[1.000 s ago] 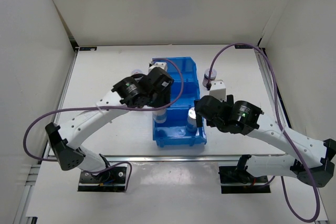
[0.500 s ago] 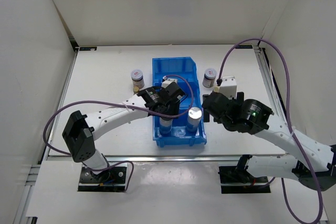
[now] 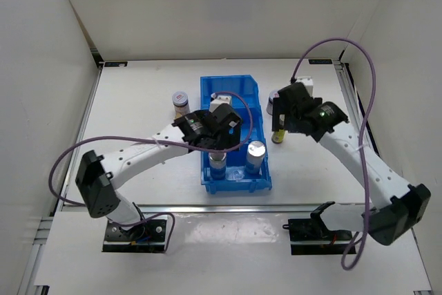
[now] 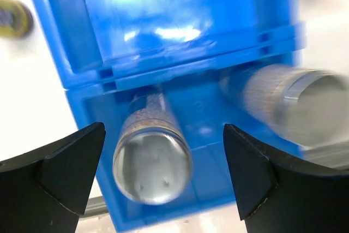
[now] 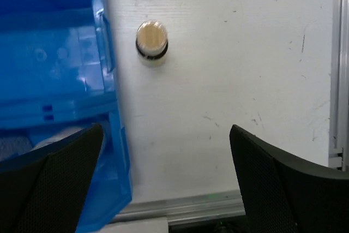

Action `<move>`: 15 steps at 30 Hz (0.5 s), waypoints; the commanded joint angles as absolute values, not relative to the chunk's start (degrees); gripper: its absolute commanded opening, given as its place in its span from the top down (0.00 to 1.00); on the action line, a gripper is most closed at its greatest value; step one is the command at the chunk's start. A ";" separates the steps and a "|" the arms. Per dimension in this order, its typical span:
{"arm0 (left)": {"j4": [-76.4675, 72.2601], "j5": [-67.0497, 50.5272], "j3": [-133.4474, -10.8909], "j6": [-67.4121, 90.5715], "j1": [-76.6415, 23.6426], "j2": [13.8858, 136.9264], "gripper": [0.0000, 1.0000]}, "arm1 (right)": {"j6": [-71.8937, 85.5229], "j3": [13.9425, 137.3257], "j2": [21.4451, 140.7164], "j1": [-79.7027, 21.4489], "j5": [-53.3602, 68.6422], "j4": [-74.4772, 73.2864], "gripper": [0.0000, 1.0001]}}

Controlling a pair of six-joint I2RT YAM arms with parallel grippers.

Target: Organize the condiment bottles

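Your left fingers (image 4: 60, 173) have just sprung apart, released, leaving a silver-topped cylinder (image 4: 152, 162) standing in the blue bin's (image 3: 231, 88) near compartment beside its twin (image 4: 305, 107). Your right fingers (image 5: 49, 173), spread and empty, have swung over the slim yellow bottle (image 5: 151, 39) just right of the bin: likely next.

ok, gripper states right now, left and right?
Left gripper: open, jaws either side of a silver-topped cylinder in the blue bin, not gripping it.
Right gripper: open, empty, above the table near a slim bottle.
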State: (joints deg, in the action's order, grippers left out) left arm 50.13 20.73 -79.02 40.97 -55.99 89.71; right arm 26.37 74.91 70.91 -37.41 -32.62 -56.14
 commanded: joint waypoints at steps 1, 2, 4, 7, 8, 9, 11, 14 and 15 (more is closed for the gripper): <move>50.71 24.08 -85.77 38.51 -56.07 80.08 0.00 | 18.65 74.18 74.95 -29.02 -22.17 -46.41 0.00; 51.41 24.60 -86.39 37.97 -55.29 78.94 0.00 | 18.63 74.18 76.19 -27.79 -21.02 -46.41 0.00; 52.64 24.61 -86.92 36.92 -53.36 75.43 0.00 | 17.23 74.88 78.65 -24.54 -17.34 -44.22 0.00; 55.54 26.10 -86.92 34.81 -50.90 71.30 0.00 | 16.09 74.88 81.64 -20.93 -12.58 -40.80 0.04; 56.24 27.41 -85.01 33.41 -48.89 70.32 0.00 | 16.08 75.49 82.78 -20.40 -10.31 -40.78 0.06; 56.25 27.42 -83.86 33.40 -47.65 69.44 0.00 | 16.08 75.50 85.06 -19.78 -9.76 -40.09 0.09; 56.25 27.42 -81.57 31.82 -43.36 67.16 0.00 | 15.47 76.11 87.00 -19.78 -9.06 -38.85 0.14; 56.86 24.71 -77.79 30.23 -38.08 65.66 0.00 | 15.47 76.64 89.56 -19.25 -9.05 -37.71 0.21; 56.87 24.00 -76.57 29.54 -37.01 64.96 0.00 | 15.47 76.64 90.52 -19.25 -9.05 -37.71 0.23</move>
